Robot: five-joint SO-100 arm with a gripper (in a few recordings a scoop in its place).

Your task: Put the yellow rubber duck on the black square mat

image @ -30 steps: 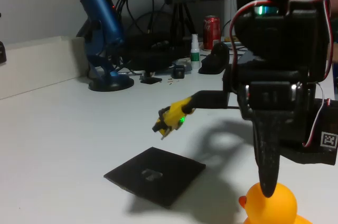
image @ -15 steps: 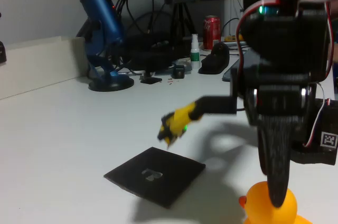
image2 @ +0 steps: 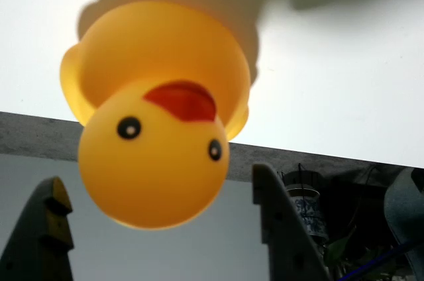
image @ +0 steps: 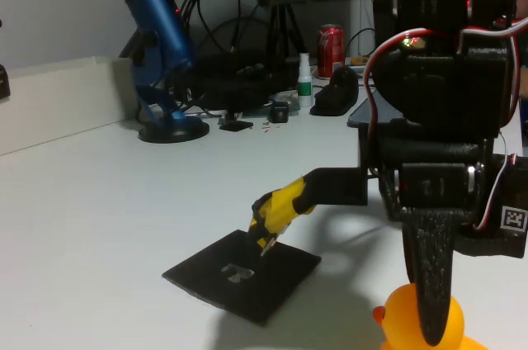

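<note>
The yellow rubber duck (image: 399, 319) sits at the bottom right of the fixed view, on the white table to the right of the black square mat (image: 243, 274). My gripper (image: 419, 305) is part open. Its black finger (image: 433, 284) hangs down in front of the duck, and its yellow-wrapped wrist camera reaches left, just over the mat's far corner. In the wrist view the duck (image2: 156, 128) appears upside down and close, its head between the two spread fingers of the gripper (image2: 158, 178). I cannot tell whether either finger touches the duck.
A blue microphone (image: 157, 44) on a round stand is at the back left. A red can (image: 332, 46), a small bottle (image: 305, 78) and dark clutter with cables line the back edge. A black block with a printed marker (image: 511, 222) sits at the right.
The arm has come down. The black finger dropped from the duck's top to in front of its body, and the yellow-wrapped wrist camera sank toward the mat's corner.
</note>
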